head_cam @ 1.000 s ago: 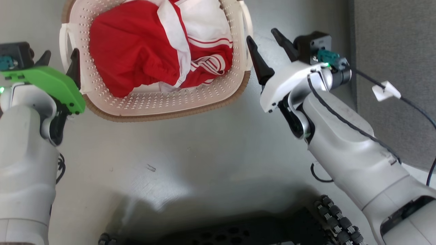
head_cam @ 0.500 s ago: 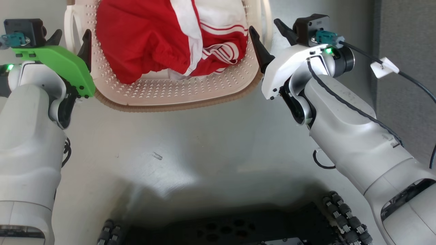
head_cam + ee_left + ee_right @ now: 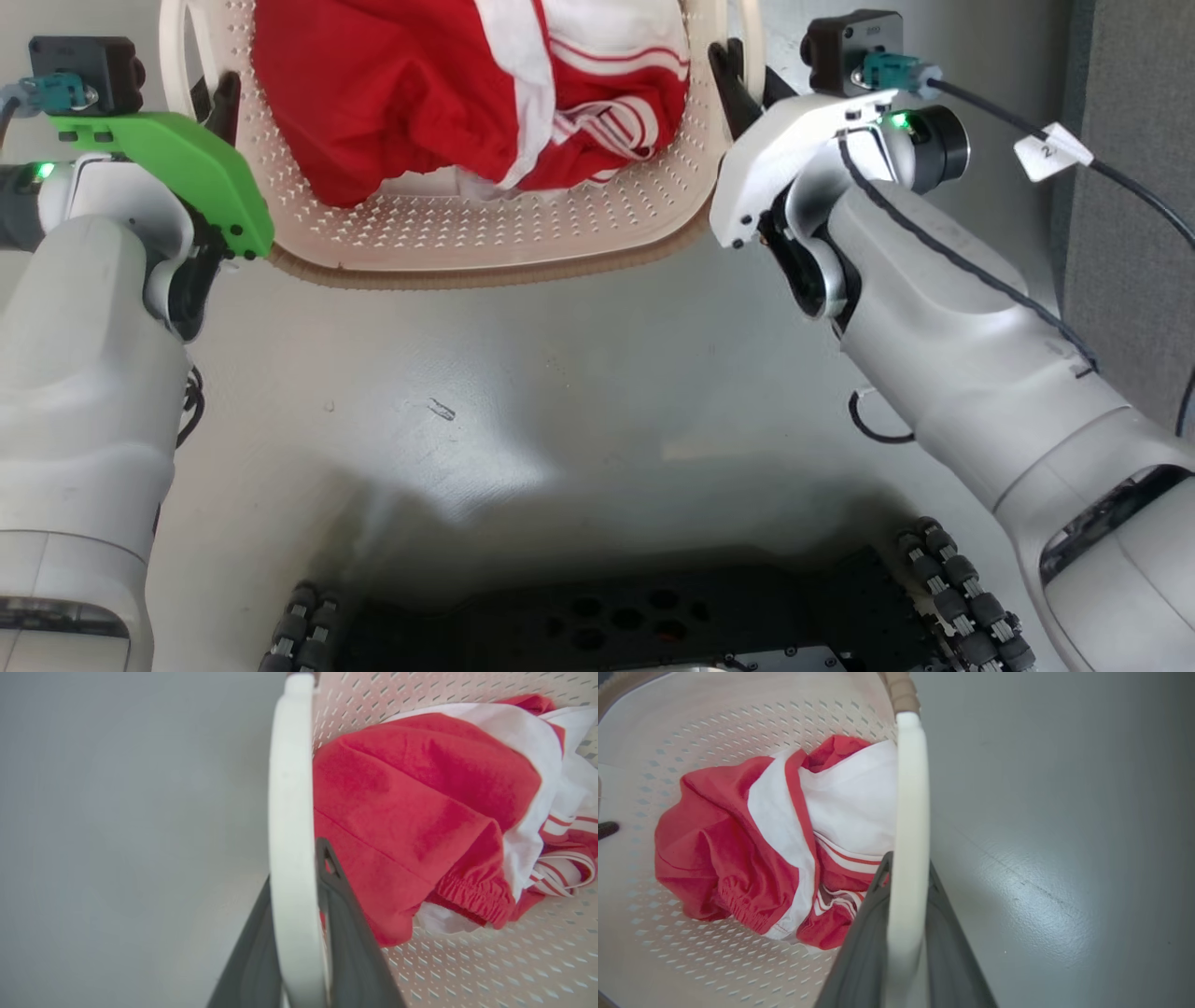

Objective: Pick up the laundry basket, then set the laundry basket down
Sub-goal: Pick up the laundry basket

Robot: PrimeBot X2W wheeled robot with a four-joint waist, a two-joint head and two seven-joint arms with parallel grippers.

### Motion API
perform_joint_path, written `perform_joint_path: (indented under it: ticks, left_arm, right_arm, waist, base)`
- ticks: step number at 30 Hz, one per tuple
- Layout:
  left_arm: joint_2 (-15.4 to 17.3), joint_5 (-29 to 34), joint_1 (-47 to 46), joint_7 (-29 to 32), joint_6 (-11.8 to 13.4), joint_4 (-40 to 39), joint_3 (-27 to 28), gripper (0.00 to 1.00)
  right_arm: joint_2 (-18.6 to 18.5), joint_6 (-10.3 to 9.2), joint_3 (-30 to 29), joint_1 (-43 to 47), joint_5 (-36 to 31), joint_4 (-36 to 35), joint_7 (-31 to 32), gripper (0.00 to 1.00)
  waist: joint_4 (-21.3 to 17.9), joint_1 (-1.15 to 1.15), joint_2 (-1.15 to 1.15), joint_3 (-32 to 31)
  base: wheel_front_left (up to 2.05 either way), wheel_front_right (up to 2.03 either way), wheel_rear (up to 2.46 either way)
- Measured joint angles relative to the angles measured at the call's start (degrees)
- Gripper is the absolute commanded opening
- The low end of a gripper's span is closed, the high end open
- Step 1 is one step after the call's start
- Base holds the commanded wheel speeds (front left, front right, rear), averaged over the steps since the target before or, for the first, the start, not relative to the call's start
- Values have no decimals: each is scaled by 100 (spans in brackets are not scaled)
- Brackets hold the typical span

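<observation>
Your left hand and right hand each grip a handle of the laundry basket, grey floor all around, your black base below.

laundry basket: cream plastic, perforated, matt
rim: brown, woven-look texture, ribbed
handles: white plastic, smooth, faint sheen
clothing: red-and-white cloth, soft, matt
floor: grey, smooth, glossy where lit
</observation>
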Motion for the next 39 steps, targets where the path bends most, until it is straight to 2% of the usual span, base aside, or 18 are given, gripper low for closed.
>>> perform_joint_path:
  ticks: [14, 29, 39]
  left_arm:
    - [-129, -291, -50, -177, 1, 400, -212, 0]
    - [-446, -644, 193, -211, 1, 946, -382, 0]
    - [-657, -888, 605, -179, 1, 1287, -439, 0]
  right_arm:
    - [35, -41, 266, -125, 245, 412, -129, 0]
    - [42, -35, 526, 182, 534, 815, -231, 0]
    - [49, 116, 667, 617, 793, 1058, -240, 0]
  waist:
    - [-18, 0, 0, -150]
    - [1, 0, 0, -819]
    - [45, 0, 0, -1455]
  base:
    - [0, 0, 0]
    - [0, 0, 0]
    - [0, 0, 0]
